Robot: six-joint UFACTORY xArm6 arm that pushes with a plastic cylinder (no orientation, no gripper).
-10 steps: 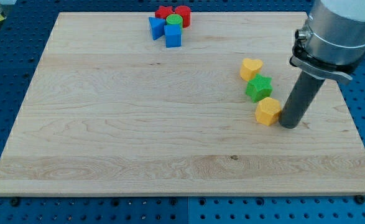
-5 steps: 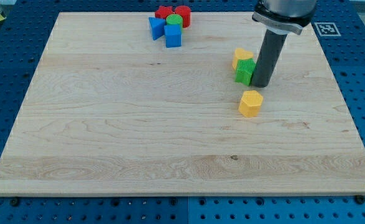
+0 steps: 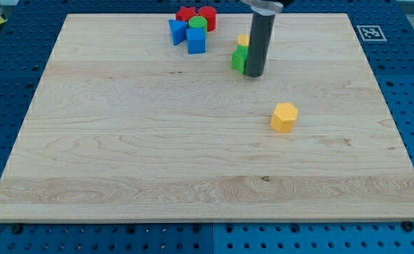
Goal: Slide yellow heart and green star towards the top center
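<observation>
Board (image 3: 122, 155): a pale wooden top on a blue pegboard bench.
Rod: dark and upright near the view's top centre; my tip (image 3: 254, 73) rests on the board and holds nothing.
Cluster: two red blocks (image 3: 196, 14), a green cylinder (image 3: 197, 23) and two blue blocks (image 3: 187, 35) bunched at the top edge, left of the rod.
Green star (image 3: 239, 59): touching the rod's left side, partly hidden.
Yellow heart (image 3: 243, 40): just above the star, mostly behind the rod.
Yellow hexagon block (image 3: 284, 117): alone, well below and right of the tip.

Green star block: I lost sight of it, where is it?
The green star block is near the view's top centre, against the left of my tip, just below the yellow heart block.
</observation>
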